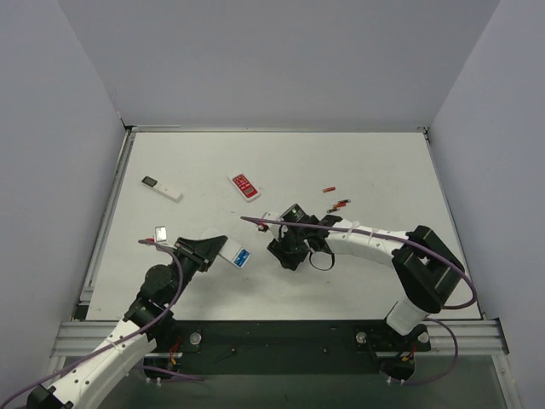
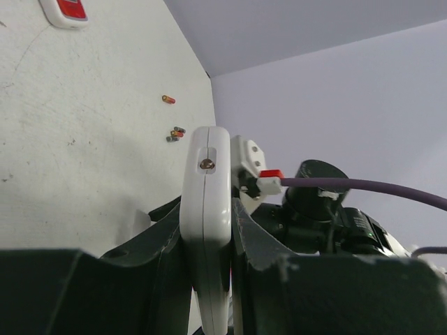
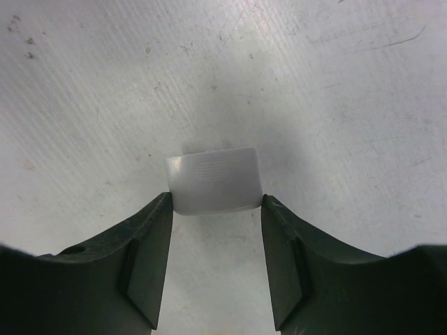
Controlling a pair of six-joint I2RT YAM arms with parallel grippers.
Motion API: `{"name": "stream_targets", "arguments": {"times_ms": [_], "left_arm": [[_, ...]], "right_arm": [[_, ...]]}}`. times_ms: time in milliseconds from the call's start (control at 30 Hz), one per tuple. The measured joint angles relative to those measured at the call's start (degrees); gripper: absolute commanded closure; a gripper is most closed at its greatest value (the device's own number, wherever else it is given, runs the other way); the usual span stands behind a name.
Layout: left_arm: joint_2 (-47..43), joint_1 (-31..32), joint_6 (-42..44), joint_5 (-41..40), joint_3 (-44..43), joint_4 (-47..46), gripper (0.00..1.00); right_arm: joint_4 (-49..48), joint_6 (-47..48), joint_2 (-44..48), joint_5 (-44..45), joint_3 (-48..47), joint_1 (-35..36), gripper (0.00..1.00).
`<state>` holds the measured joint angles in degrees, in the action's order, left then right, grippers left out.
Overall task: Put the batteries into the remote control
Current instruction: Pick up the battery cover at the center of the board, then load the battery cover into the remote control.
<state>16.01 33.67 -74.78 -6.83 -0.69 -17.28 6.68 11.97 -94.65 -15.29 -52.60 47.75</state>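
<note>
My left gripper (image 1: 209,250) (image 2: 207,234) is shut on the broad white remote control (image 1: 235,254) (image 2: 206,188) and holds it edge-on, its small display end sticking out toward the right arm. My right gripper (image 1: 285,253) (image 3: 216,202) pinches a small white ribbed battery cover (image 3: 215,183) between its fingertips, just above the table. A few tiny cells (image 1: 341,204) (image 2: 175,132) lie on the table behind the right arm. Some look red. I cannot make out any blue ones.
A red-faced remote (image 1: 244,186) (image 2: 64,10) lies at centre back. A slim white stick remote (image 1: 162,188) lies at back left. A small white and grey piece (image 1: 159,232) is fixed to the left arm. Grey walls enclose the table.
</note>
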Motion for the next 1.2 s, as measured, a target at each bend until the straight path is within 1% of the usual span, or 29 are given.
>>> {"name": "stream_targets", "arguments": {"times_ms": [133, 267, 367, 533, 700, 800, 1000, 1200], "left_arm": [[3.54, 0.00, -1.86, -0.83, 0.02, -1.38, 1.00], [6.67, 0.00, -4.20, -1.49, 0.02, -3.78, 1.00], [8.00, 0.00, -6.03, -2.03, 0.00, -5.25, 1.00], [7.78, 0.00, -9.25, -3.08, 0.00, -6.40, 1.00], [5.20, 0.00, -12.26, -4.13, 0.00, -6.23, 1.00], [3.56, 0.00, -14.36, -4.90, 0.02, -5.99, 1.00], [2.01, 0.00, -18.88, -5.38, 0.00, -3.72, 1.00], [1.75, 0.02, -21.07, -5.66, 0.00, 0.50, 1.00]], "right_arm": [[0.44, -2.54, 6.01, 1.31, 0.55, 0.87, 0.96], [1.66, -4.96, 12.24, 3.13, -0.24, 2.64, 0.97], [4.20, -6.62, 15.13, 4.79, -3.63, 4.63, 0.97], [9.16, -9.38, 16.76, 7.06, -12.70, 7.87, 0.97], [15.41, -13.00, 16.44, 7.45, -22.21, 10.05, 0.96], [19.23, -14.78, 14.73, 7.52, -28.50, 11.19, 0.96], [26.97, -16.52, 8.24, 8.15, -39.23, 14.21, 0.96], [34.58, -16.52, 0.79, 9.29, -48.59, 16.39, 0.96]]}}
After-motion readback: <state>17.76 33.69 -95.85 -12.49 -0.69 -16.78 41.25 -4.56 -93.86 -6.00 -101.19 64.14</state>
